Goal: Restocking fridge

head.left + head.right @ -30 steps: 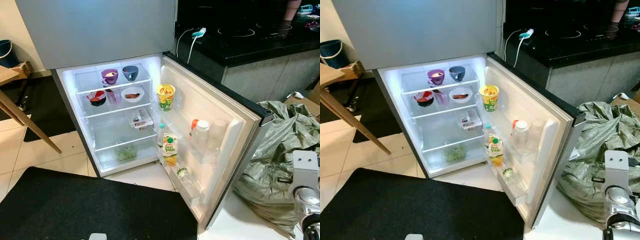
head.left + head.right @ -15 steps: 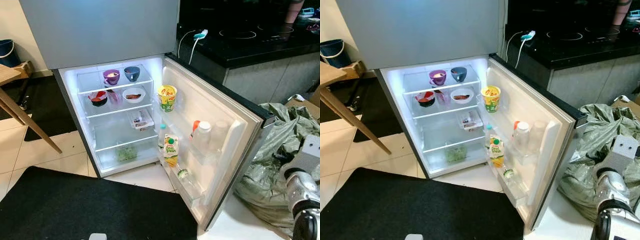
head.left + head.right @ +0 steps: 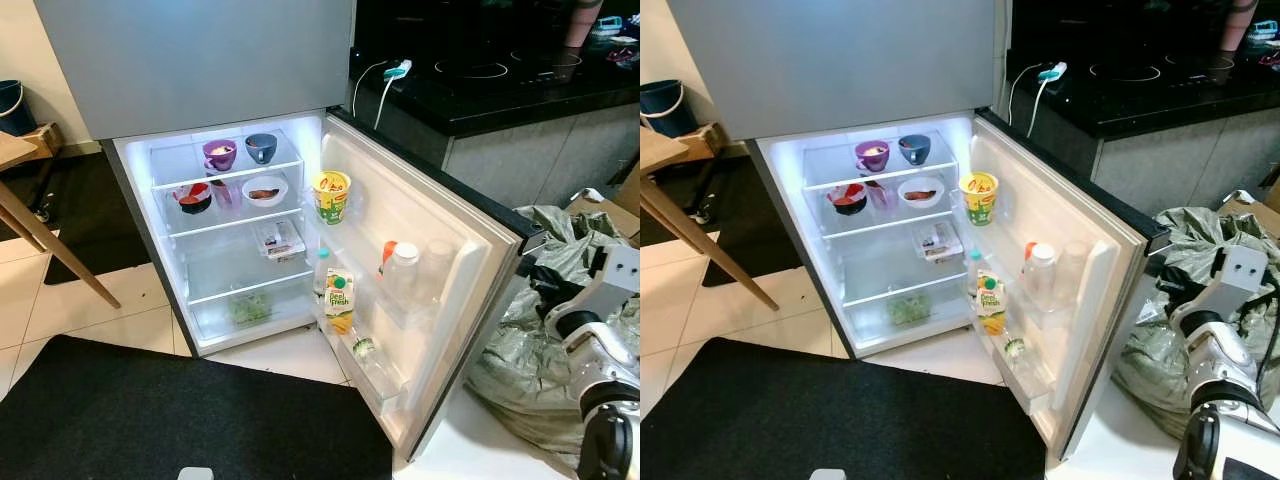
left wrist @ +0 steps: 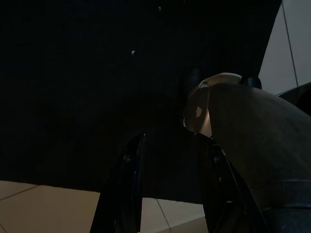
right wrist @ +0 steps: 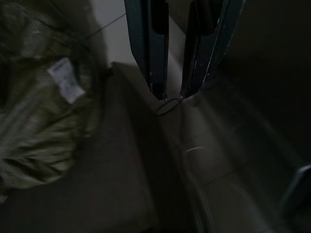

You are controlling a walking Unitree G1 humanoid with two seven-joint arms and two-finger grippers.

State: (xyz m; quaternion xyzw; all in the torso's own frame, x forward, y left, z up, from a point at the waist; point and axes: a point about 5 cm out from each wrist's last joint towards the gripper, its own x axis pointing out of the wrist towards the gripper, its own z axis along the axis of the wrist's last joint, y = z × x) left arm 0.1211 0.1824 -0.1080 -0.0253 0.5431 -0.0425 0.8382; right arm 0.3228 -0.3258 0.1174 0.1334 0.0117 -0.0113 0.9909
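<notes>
The fridge's lower compartment stands lit, with its door swung wide to the right. Bowls sit on the upper shelves: purple, blue and white. A clear box lies lower down. The door racks hold a noodle cup, a juice carton and a white bottle. My right gripper is raised beside the door's outer edge, above a green sack; its fingers are shut with nothing between them. My left gripper hangs open over the dark mat.
A black mat covers the floor before the fridge. A wooden table leg slants at the left, with a blue bucket behind it. A black counter with a cooktop runs at the back right.
My right arm has risen and swung its gripper up toward the fridge door's edge over the sack. The fridge contents have not moved.
</notes>
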